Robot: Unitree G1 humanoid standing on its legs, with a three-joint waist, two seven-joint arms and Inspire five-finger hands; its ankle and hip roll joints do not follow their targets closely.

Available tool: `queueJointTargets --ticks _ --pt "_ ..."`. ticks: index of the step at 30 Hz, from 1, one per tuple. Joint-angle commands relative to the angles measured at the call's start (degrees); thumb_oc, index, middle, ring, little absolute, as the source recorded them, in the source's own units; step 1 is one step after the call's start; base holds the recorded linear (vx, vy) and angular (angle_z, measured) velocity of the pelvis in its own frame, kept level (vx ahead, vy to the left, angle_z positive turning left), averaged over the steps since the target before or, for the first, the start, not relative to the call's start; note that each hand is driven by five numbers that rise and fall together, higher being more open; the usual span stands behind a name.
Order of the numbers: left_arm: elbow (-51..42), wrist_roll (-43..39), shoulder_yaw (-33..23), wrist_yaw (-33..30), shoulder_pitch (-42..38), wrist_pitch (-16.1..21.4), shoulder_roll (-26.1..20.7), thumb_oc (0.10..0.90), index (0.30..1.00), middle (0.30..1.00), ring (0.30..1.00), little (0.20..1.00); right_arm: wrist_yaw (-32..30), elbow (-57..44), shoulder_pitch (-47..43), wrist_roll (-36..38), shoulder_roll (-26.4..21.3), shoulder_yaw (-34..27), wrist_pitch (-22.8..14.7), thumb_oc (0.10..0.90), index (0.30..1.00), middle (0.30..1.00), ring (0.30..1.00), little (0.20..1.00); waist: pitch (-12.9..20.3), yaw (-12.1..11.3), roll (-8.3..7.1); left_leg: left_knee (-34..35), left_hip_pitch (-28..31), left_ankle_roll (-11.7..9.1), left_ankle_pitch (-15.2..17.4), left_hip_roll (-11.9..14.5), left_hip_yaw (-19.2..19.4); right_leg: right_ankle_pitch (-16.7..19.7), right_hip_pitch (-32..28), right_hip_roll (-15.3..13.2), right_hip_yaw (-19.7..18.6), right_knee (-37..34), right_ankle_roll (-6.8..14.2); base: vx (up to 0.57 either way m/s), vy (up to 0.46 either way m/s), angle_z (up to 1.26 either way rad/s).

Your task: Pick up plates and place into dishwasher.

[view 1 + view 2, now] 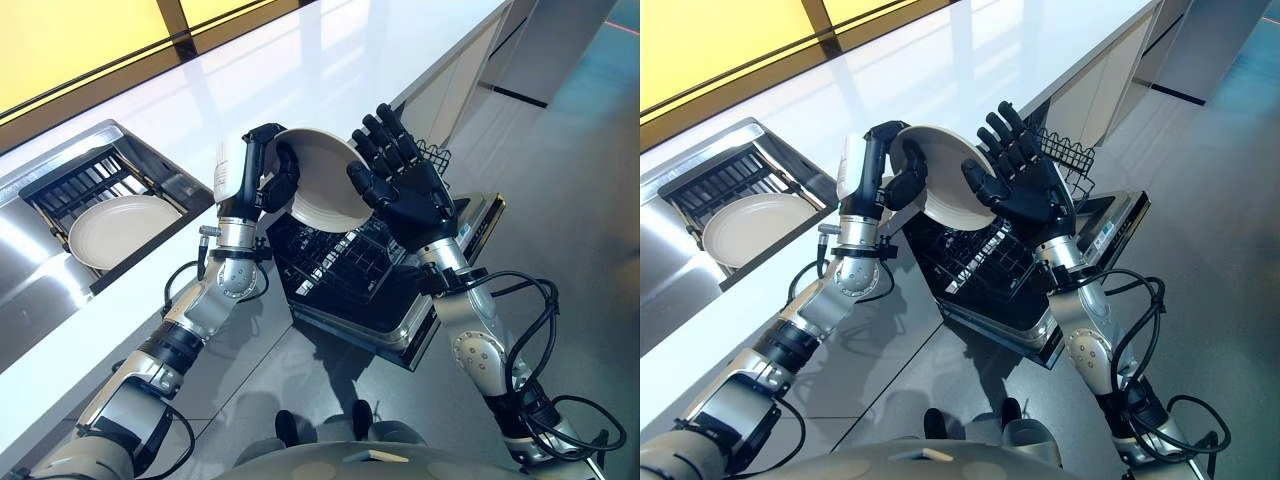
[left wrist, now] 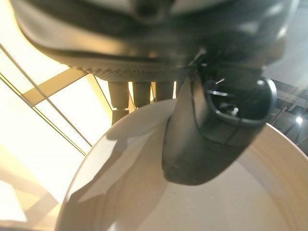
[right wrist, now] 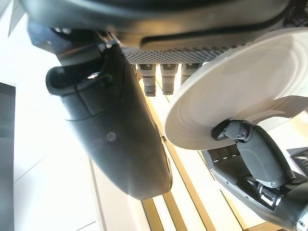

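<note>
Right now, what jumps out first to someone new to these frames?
The plate held up over the open dishwasher rack, pinched at its rim by the left hand. The right hand sits open just beside it, fingers spread. A second plate lies in the sink rack set into the white counter to the left.

Cream plate [image 1: 325, 180] tilted above open dishwasher [image 1: 345, 275], second plate [image 1: 120, 228] in sink
</note>
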State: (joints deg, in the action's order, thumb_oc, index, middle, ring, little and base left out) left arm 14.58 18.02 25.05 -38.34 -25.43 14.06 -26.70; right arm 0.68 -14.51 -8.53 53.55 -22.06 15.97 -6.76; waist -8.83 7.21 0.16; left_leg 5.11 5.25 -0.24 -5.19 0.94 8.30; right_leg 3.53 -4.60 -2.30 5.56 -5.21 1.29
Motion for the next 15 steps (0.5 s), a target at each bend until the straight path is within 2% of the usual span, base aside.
queueJointTargets --ticks 1,7,15 --pt "-1.1 1.9 1.8 -2.1 -7.8 6.6 0.1 0.100 0.300 0.300 0.300 0.200 5.0 -3.2 -2.3 -0.2 1.3 0.8 2.0 0.800 0.900 0.900 0.900 0.900 4.7 0.5 -1.97 -0.1 1.8 -1.0 6.1 -1.4 -0.8 -1.0 -1.3 -1.6 2.0 0.2 5.0 0.00 0.000 0.00" --pt "-3.4 2.4 2.1 -2.1 -8.9 5.8 -1.2 0.100 0.300 0.300 0.300 0.200 5.4 -0.6 -1.8 -4.6 -0.9 3.3 6.8 0.800 0.900 0.900 0.900 0.900 4.6 0.1 -2.30 -0.1 1.6 -1.1 6.1 -1.5 -1.4 -1.0 -1.4 -1.6 2.5 0.2 4.9 0.01 -0.001 0.00" --pt "-5.2 1.7 1.7 -1.8 -9.4 5.3 -2.3 0.100 0.300 0.300 0.300 0.200 7.5 1.3 -2.0 -11.4 -4.1 4.0 9.1 0.800 0.900 0.900 0.900 0.900 4.5 0.0 -2.47 -0.1 1.6 -1.1 6.1 -1.6 -2.0 -1.2 -1.5 -1.5 2.6 0.2 4.8 0.00 0.000 0.00"
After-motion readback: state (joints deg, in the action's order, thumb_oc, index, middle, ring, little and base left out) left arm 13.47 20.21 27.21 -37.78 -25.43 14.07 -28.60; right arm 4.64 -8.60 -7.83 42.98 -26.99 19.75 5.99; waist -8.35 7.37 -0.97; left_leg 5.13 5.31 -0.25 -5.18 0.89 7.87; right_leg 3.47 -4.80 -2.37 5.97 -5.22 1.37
